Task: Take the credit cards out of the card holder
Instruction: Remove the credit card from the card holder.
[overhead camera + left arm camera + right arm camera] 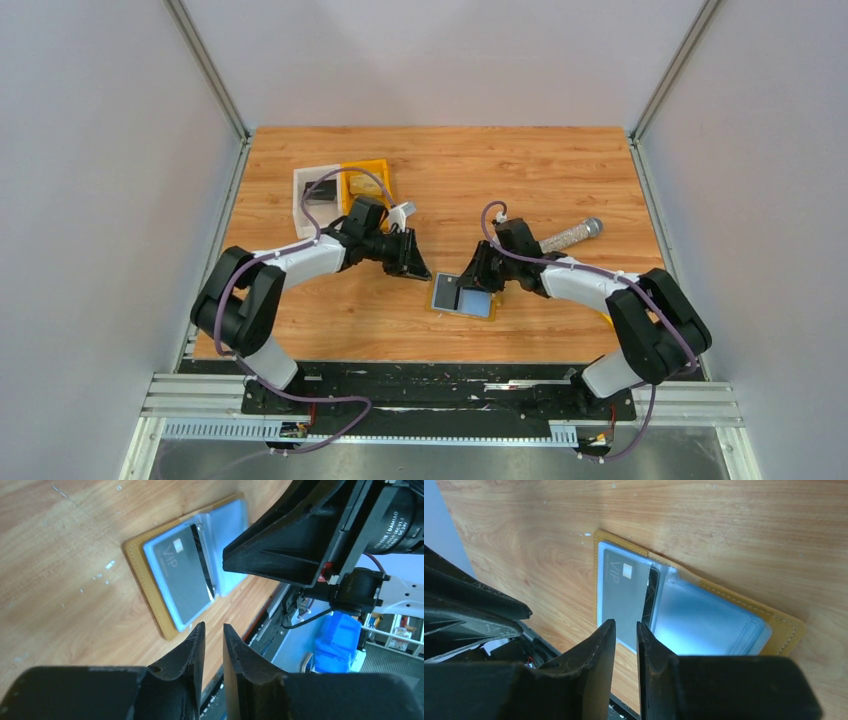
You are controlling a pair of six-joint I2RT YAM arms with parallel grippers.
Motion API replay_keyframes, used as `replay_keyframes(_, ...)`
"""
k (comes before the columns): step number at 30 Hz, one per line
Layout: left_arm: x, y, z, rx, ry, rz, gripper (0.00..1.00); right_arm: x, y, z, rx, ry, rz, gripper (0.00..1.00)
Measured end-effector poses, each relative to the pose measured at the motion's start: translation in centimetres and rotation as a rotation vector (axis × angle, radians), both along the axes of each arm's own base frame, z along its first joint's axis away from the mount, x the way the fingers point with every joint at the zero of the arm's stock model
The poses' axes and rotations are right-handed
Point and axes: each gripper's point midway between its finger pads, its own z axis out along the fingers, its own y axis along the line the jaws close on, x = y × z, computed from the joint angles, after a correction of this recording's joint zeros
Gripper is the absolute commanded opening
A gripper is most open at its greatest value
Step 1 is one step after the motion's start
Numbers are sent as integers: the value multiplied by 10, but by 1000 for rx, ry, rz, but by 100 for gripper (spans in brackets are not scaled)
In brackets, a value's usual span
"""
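Note:
The card holder (462, 297) lies opened flat on the table between my two arms, its tan border framing light-blue inner panels. A dark grey credit card (182, 580) marked VIP sits in the left panel (624, 592), with a second dark card edge beside it at the fold. My left gripper (422, 272) hovers just off the holder's upper-left corner. Its jaws (213, 625) stand a narrow gap apart with nothing between them. My right gripper (470, 280) sits over the holder's top edge, and its jaws (625, 622) are also slightly apart and empty.
An orange bin (365, 185) and a white tray (315, 200) stand at the back left behind my left arm. A shiny cylindrical object (572, 235) lies at the right behind my right arm. The table's near edge (440, 362) runs just below the holder.

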Motion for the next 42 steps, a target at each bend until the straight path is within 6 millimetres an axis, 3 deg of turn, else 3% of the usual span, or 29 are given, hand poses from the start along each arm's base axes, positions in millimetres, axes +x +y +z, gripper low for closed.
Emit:
replay_keyframes(7, 5, -9, -31, -14, 29, 5, 22, -2, -1, -14, -12, 16, 1, 23)
replay_keyframes(15, -5, -19, -62, -15, 86, -16, 19, -2, -1, -20, -12, 14, 2, 23)
replay_keyframes(30, -16, -28, -72, -8, 87, -51, 18, -2, -1, -29, -2, 0, 3, 20)
replay_keyframes(37, -19, -28, -73, -14, 82, -57, 18, -3, -1, -29, 10, -19, 5, 1)
replay_keyframes(42, -19, -28, -74, -12, 82, -56, 18, -3, 1, -19, 33, -48, 17, 0)
